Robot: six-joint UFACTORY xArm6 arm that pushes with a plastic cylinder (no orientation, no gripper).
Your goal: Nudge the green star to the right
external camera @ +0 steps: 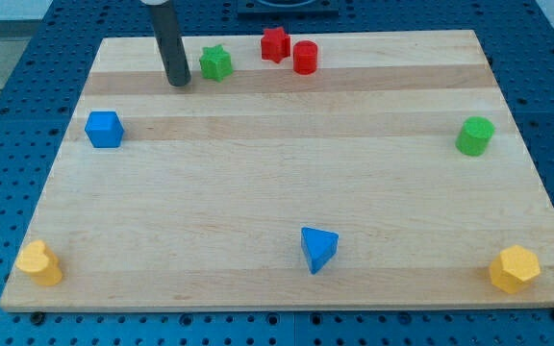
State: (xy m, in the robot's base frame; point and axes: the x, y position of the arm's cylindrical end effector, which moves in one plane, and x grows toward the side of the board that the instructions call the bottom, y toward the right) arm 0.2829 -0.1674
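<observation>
Wooden worktop on blue pegboard base. You see my tip near worktop's top edge, toward top-left corner, just left of green star, small gap between. No hand on this rod, so no wide or narrow state to tell. Red star and red cylinder right of green star, close to each other. Blue cube by left edge. Green cylinder by right edge. Blue triangular block near bottom edge. Yellow blocks at bottom-left corner and bottom-right corner.
</observation>
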